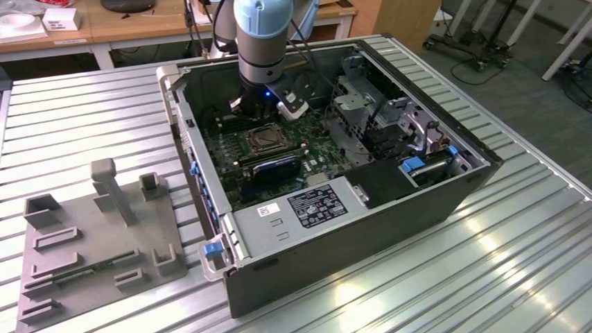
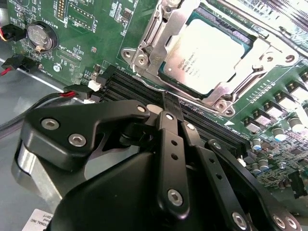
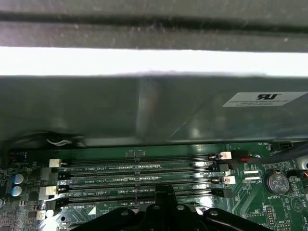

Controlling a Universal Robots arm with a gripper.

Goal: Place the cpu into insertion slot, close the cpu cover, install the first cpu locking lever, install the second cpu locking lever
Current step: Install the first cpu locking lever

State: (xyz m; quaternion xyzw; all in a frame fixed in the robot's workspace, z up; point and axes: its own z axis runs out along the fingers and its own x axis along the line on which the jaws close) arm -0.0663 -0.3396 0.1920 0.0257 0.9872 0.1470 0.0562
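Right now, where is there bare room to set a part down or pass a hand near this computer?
Bare slatted table at the exterior view's right of the computer case, and beyond the grey fixture toward the desks. Inside the case it is crowded: the arm and claw hang over the memory slots beside the cpu.

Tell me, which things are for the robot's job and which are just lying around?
For the job: the cpu, lying in place; the cpu cover, framing it; the memory slots; the pincer, close by.
Just around: the coin battery; the grey holder tray, outside the computer case.
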